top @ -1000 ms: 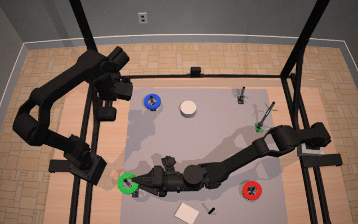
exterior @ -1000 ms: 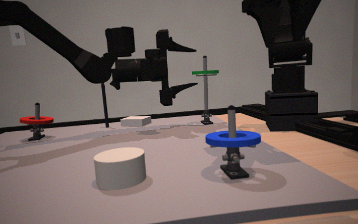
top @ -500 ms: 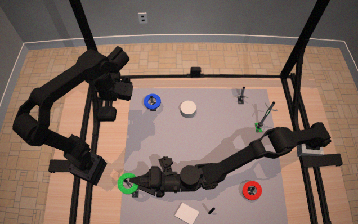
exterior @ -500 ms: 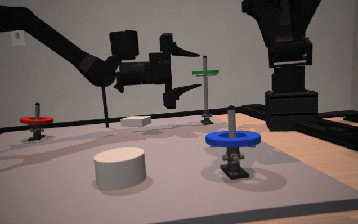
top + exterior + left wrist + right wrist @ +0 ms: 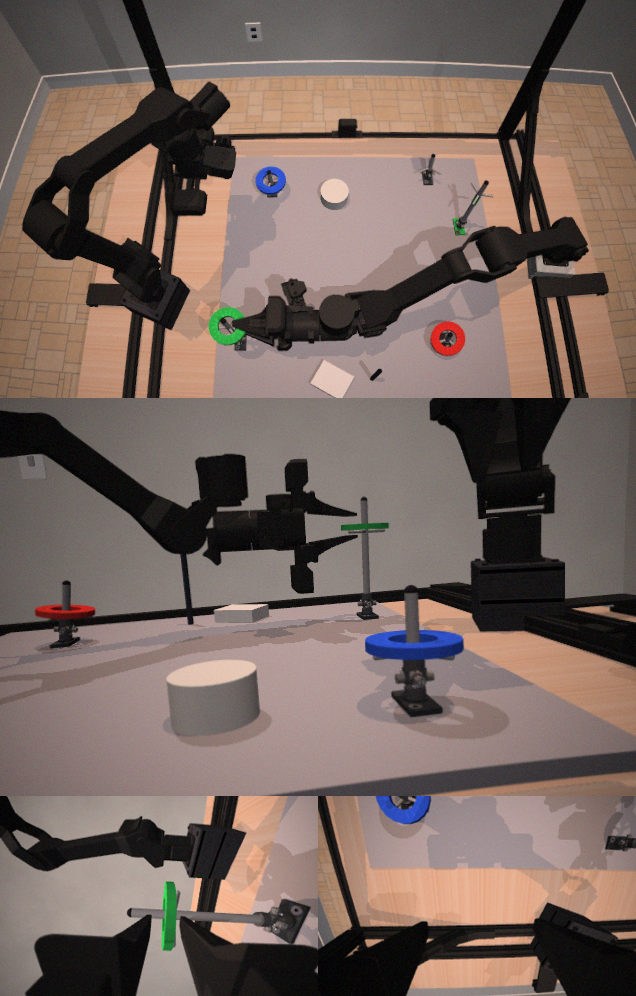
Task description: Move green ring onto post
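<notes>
Beyond our bench [image 5: 192,240] [image 5: 575,668] [image 5: 250,823] [image 5: 452,894] lie tiled floor [image 5: 400,105] [image 5: 327,876] and grey wall [image 5: 350,30] [image 5: 350,438] [image 5: 80,894]; our left hand [image 5: 238,325] [image 5: 357,525] [image 5: 165,919] straddles the green ring [image 5: 218,325] [image 5: 375,526] [image 5: 169,939], ungripped; our right hand [image 5: 197,182] [image 5: 481,925] gapes.

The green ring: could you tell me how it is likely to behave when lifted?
The green ring looks evenly thick and unbent, so probably stiff. Being slim, it is likely light. Gripped at one edge, it might tilt against the post.
</notes>
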### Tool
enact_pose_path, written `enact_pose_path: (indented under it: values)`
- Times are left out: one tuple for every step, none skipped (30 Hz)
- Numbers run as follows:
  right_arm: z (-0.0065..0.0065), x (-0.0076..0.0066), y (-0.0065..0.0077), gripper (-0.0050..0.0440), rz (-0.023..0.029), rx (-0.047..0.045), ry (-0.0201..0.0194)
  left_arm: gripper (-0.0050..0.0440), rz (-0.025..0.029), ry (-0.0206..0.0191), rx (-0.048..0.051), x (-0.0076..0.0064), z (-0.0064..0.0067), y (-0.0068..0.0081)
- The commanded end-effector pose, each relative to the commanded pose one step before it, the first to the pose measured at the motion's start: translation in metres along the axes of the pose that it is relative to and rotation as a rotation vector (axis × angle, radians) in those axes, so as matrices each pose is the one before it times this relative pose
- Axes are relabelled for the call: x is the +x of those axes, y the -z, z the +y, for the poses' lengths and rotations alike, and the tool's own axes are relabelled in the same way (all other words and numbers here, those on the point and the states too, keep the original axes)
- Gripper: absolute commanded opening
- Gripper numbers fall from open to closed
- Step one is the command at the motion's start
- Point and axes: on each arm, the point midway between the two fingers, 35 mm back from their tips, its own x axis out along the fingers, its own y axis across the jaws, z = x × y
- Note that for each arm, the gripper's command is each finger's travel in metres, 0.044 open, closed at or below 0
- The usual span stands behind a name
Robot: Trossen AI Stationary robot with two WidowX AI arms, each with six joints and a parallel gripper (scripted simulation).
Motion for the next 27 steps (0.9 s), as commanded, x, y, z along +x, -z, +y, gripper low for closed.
enact_pose_path:
  values:
    - [-0.00047, -0.0003, -0.00052, 0.04, -0.00365, 0.00299, 0.0041, 0.0103, 0.00197, 0.00448, 0.00175, 0.00037, -0.00234, 0.0001]
    - [0.0, 0.0, 0.0, 0.04, 0.0, 0.0, 0.0, 0.0096, 0.0, 0.0, 0.0, 0.0, 0.0, 0.0]
    - [0.0, 0.0, 0.0, 0.04, 0.0, 0.0, 0.0, 0.0096, 0.0, 0.0, 0.0, 0.0, 0.0, 0.0]
    - [0.0, 0.0, 0.0, 0.04, 0.0, 0.0, 0.0, 0.0096, 0.0, 0.0, 0.0, 0.0, 0.0, 0.0]
    - [0.0, 0.0, 0.0, 0.04, 0.0, 0.0, 0.0, 0.0089, 0.0, 0.0, 0.0, 0.0, 0.0, 0.0]
    - [0.0, 0.0, 0.0, 0.04, 0.0, 0.0, 0.0, 0.0083, 0.0, 0.0, 0.0, 0.0, 0.0, 0.0]
    - [0.0, 0.0, 0.0, 0.04, 0.0, 0.0, 0.0, 0.0076, 0.0, 0.0, 0.0, 0.0, 0.0, 0.0]
    - [0.0, 0.0, 0.0, 0.04, 0.0, 0.0, 0.0, 0.0069, 0.0, 0.0, 0.0, 0.0, 0.0, 0.0]
    - [0.0, 0.0, 0.0, 0.04, 0.0, 0.0, 0.0, 0.0063, 0.0, 0.0, 0.0, 0.0, 0.0, 0.0]
    - [0.0, 0.0, 0.0, 0.04, 0.0, 0.0, 0.0, 0.0056, 0.0, 0.0, 0.0, 0.0, 0.0, 0.0]
    - [0.0, 0.0, 0.0, 0.04, 0.0, 0.0, 0.0, 0.0049, 0.0, 0.0, 0.0, 0.0, 0.0, 0.0]
    - [0.0, 0.0, 0.0, 0.04, 0.0, 0.0, 0.0, 0.0043, 0.0, 0.0, 0.0, 0.0, 0.0, 0.0]
    - [0.0, 0.0, 0.0, 0.04, 0.0, 0.0, 0.0, 0.0036, 0.0, 0.0, 0.0, 0.0, 0.0, 0.0]
    - [0.0, 0.0, 0.0, 0.04, 0.0, 0.0, 0.0, 0.0029, 0.0, 0.0, 0.0, 0.0, 0.0, 0.0]
    - [0.0, 0.0, 0.0, 0.04, 0.0, 0.0, 0.0, 0.0023, 0.0, 0.0, 0.0, 0.0, 0.0, 0.0]
    - [0.0, 0.0, 0.0, 0.04, 0.0, 0.0, 0.0, 0.0016, 0.0, 0.0, 0.0, 0.0, 0.0, 0.0]
    - [0.0, 0.0, 0.0, 0.04, 0.0, 0.0, 0.0, 0.0009, 0.0, 0.0, 0.0, 0.0, 0.0, 0.0]
    - [0.0, 0.0, 0.0, 0.04, 0.0, 0.0, 0.0, 0.0003, 0.0, 0.0, 0.0, 0.0, 0.0, 0.0]
    - [0.0, 0.0, 0.0, 0.04, 0.0, 0.0, 0.0, 0.0, 0.0, 0.0, 0.0, -0.00031, 0.0, 0.00001]
    - [0.0, 0.0, 0.0, 0.04, 0.0, 0.0, 0.0, 0.0, 0.0, 0.0, 0.0, 0.0, 0.0, 0.0]
    - [0.0, 0.0, 0.0, 0.04, 0.0, 0.0, 0.0, 0.0, 0.0, 0.0, 0.0, 0.0, 0.0, 0.0]
    - [0.0, 0.0, 0.0, 0.04, 0.0, 0.0, 0.0, 0.0, 0.0, 0.0, 0.0, -0.00095, 0.0, 0.00001]
    - [0.0, 0.0, 0.0, 0.04, 0.0, 0.0, 0.0, 0.0, 0.0, 0.0, 0.0, -0.00159, 0.0, 0.00002]
    - [0.0, 0.0, 0.0, 0.04, 0.0, 0.0, 0.0, 0.0, 0.0, 0.0, 0.0, -0.00205, 0.0, 0.00001]
    - [0.0, 0.0, 0.0, 0.04, 0.0, 0.0, 0.0, 0.0, 0.0, 0.0, 0.0, -0.00208, 0.0, 0.0]
    - [0.0, 0.0, 0.0, 0.04, 0.0, 0.0, 0.0, 0.0, 0.0, 0.0, 0.0, -0.00165, 0.0, -0.00001]
    - [0.0, 0.0, 0.0, 0.04, 0.0, 0.0, 0.0, 0.0, 0.0, 0.0, 0.0, -0.001, 0.0, -0.00001]
